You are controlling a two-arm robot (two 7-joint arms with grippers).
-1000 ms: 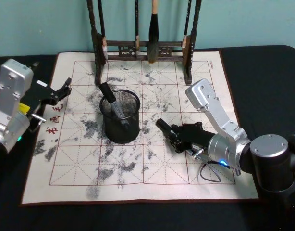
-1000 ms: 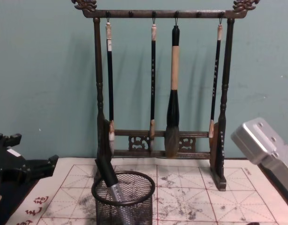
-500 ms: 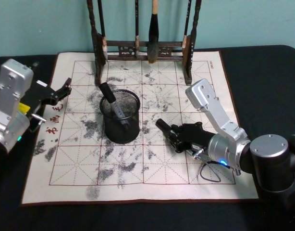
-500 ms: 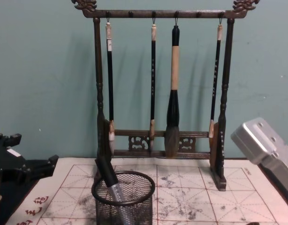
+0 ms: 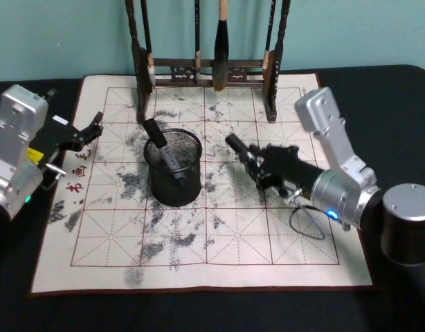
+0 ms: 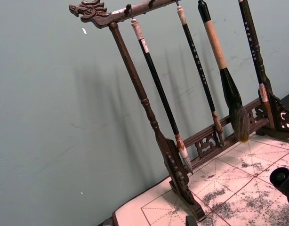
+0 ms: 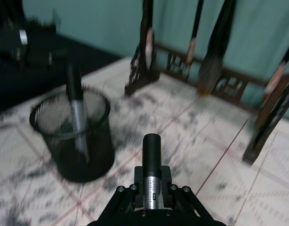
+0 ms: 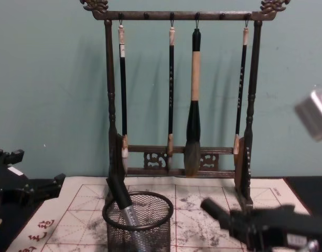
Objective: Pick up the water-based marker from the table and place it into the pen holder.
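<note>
A water-based marker [image 5: 235,144] with a black cap and silver barrel lies level in my right gripper [image 5: 259,162], which is shut on it. They hover above the mat, just right of the pen holder [image 5: 174,170], with the cap pointing at it. In the right wrist view the marker [image 7: 152,157] points past the mesh pen holder [image 7: 72,136]. From the chest, the marker [image 8: 214,208] is to the right of the holder [image 8: 138,223]. Another marker [image 5: 160,146] leans inside the cup. My left gripper [image 5: 93,128] rests open at the mat's left edge.
A tall dark wooden brush rack [image 5: 207,68] with several hanging brushes stands at the back of the ink-stained calligraphy mat [image 5: 199,242], close behind the holder. A black cloth [image 5: 378,97] covers the table around the mat.
My right gripper has risen off the mat with the marker and moved back toward the rack, coming into the chest view. The left arm has not moved.
</note>
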